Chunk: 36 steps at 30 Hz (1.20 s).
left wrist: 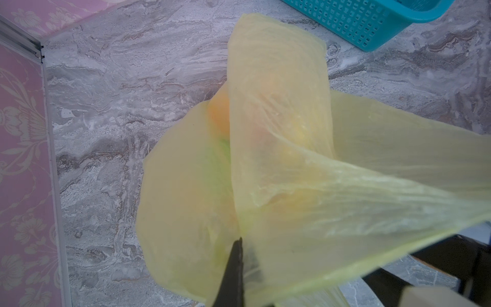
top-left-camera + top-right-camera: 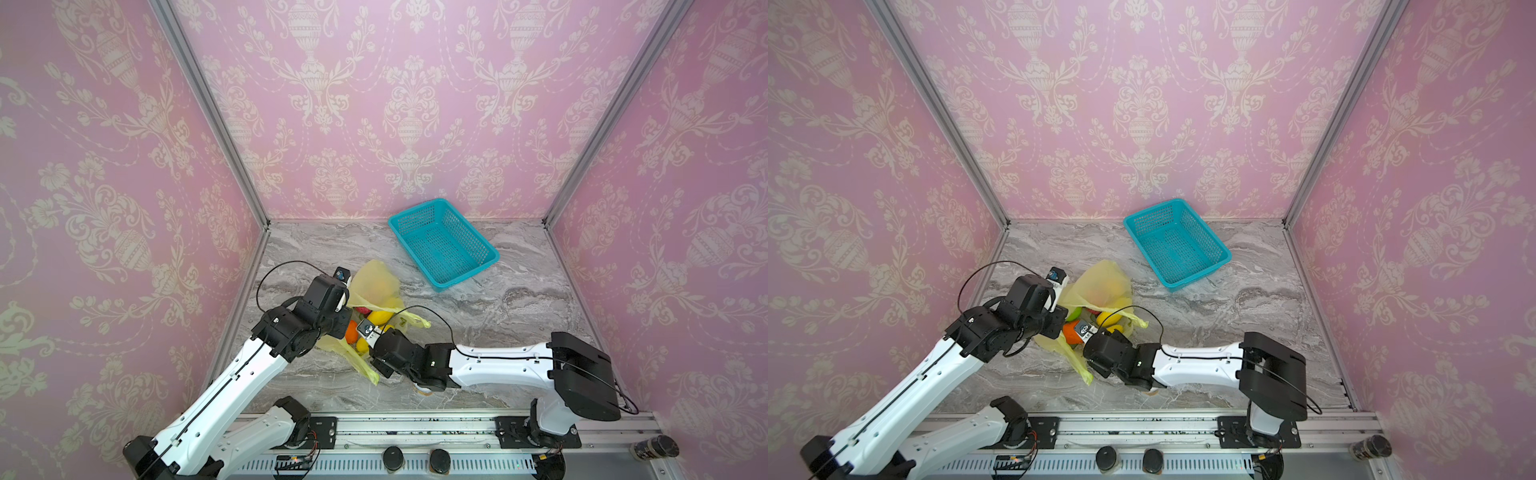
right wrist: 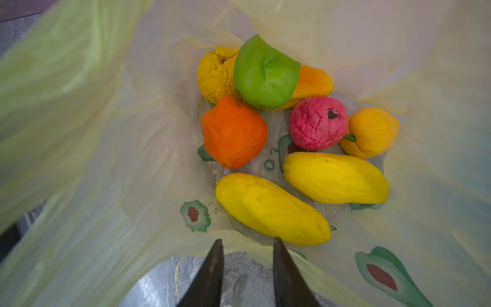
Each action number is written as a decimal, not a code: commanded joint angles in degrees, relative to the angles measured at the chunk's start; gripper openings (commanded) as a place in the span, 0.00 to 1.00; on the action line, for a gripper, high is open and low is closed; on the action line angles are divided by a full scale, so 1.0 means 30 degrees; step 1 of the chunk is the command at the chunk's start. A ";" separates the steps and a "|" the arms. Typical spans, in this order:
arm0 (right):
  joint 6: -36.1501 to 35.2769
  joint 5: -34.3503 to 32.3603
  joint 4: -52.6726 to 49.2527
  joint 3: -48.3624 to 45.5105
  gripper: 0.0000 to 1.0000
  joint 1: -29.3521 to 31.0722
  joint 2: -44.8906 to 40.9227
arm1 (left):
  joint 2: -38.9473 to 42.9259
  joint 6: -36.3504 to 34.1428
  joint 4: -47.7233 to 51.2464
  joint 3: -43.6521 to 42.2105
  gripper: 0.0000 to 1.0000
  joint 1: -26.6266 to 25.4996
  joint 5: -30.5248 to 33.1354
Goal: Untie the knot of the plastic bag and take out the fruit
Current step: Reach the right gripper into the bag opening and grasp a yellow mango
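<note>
The plastic bag lies left of the table's middle with its mouth open toward the front. My left gripper is shut on a fold of the bag and holds that side up. My right gripper is open at the bag's rim with nothing between its fingers. The right wrist view looks into the bag at the fruit: a green apple, an orange, a pink-red round one, two long yellow ones and more. The knot is out of view. A loose handle strip trails toward the front.
A teal mesh basket stands at the back, right of the bag. Pink walls close the table on three sides. A metal rail runs along the front edge, with a dark can at its right end.
</note>
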<state>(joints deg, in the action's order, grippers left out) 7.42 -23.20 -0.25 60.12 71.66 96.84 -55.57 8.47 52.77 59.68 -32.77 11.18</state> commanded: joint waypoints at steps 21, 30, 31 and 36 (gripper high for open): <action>-0.2137 0.1491 -0.2621 0.2805 0.60 -0.1474 0.3257 | 0.1327 0.0282 -0.0160 -0.0499 0.00 0.0173 -0.0799; -0.2615 0.0076 -0.4118 0.4930 0.85 -0.1502 0.5124 | 0.1063 0.0257 -0.0221 -0.0534 0.00 0.0173 -0.1033; -0.2706 -0.0408 -0.4353 0.5368 0.86 -0.1503 0.5634 | 0.1066 0.0249 -0.0210 -0.0525 0.00 0.0173 -0.1054; -0.2767 -0.1254 -0.5845 0.7079 0.87 -0.1649 0.7451 | 0.1232 0.0253 -0.0276 -0.0565 0.00 0.0173 -0.1064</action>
<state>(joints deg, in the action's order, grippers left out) -0.10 -24.05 -12.78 79.31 67.16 117.25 -52.21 8.47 52.29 58.72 -32.77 9.26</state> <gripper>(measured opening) 0.866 0.047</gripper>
